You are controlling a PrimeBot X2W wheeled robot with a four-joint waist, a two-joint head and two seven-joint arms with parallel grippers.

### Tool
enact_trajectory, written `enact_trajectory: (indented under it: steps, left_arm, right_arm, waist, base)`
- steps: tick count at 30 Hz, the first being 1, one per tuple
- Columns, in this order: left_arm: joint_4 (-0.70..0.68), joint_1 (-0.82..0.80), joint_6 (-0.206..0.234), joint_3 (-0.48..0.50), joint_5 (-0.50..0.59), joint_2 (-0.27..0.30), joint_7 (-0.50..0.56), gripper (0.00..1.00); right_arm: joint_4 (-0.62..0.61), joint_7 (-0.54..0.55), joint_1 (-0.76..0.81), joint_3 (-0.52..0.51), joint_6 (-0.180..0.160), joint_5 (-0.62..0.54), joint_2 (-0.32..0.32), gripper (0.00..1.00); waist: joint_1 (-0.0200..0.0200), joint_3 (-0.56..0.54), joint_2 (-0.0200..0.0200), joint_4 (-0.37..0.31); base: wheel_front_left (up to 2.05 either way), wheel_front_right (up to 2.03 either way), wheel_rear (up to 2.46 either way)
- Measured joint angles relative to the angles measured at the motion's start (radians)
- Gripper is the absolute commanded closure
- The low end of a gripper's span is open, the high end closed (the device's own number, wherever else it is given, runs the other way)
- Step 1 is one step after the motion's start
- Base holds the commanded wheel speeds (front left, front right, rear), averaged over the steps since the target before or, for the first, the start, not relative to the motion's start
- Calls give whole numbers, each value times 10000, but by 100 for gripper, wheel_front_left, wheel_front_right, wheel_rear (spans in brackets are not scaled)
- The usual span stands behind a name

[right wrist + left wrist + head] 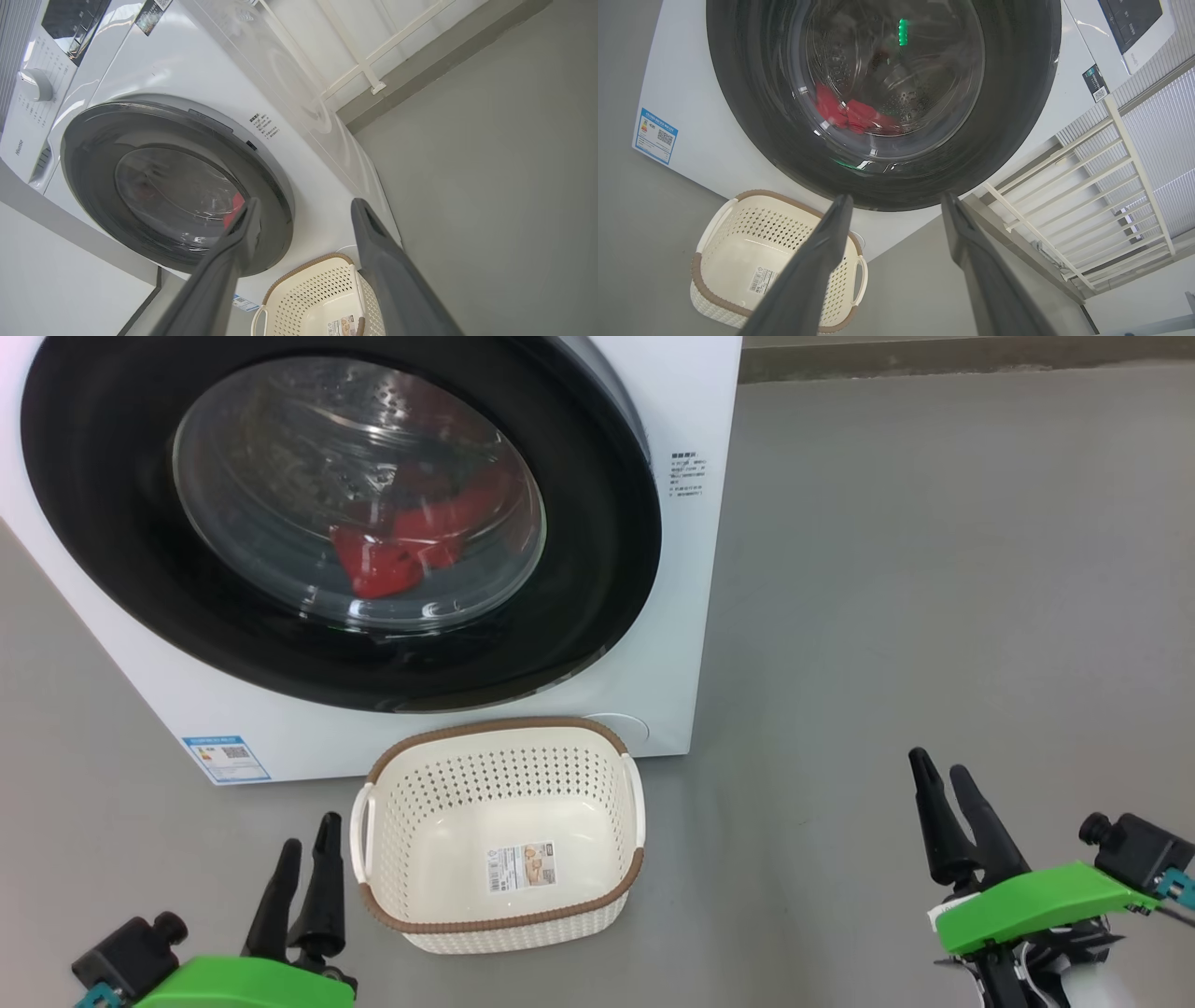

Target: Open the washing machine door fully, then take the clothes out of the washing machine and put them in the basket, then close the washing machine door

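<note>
I judge nothing done: the washing machine door [93, 523] covers the clothes [392, 560], the basket [485, 784] is empty, and the left gripper [310, 832] and right gripper [938, 763] have their jaws apart.

The washing machine door [103, 523] is gleaming glossy black around clear glass; the washing machine [695, 401] is showing smooth white panels; the basket [495, 775] is looking like perforated cream plastic.
</note>
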Motion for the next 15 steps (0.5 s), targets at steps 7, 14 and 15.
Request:
enact_trajectory:
  steps: [7, 14, 15]
  left_arm:
    - [-92, -19, 63, -71, 761, 4, -180, 0]
    - [-153, -231, 100, -105, 1521, 8, -389, 0]
    - [-157, -241, 102, -107, 1655, 10, -431, 0]
  right_arm:
    - [-153, -222, -140, 61, 0, -779, -15, 0]
    - [-224, -420, -332, 188, 0, -1519, -27, 0]
    - [-238, -439, -337, 209, 0, -1597, -27, 0]
  waist:
    - [-1, 40, 0, 18]
    - [0, 112, 0, 44]
    - [0, 113, 0, 45]
  base:
    - [0, 0, 0]
    - [0, 0, 0]
    - [0, 0, 0]
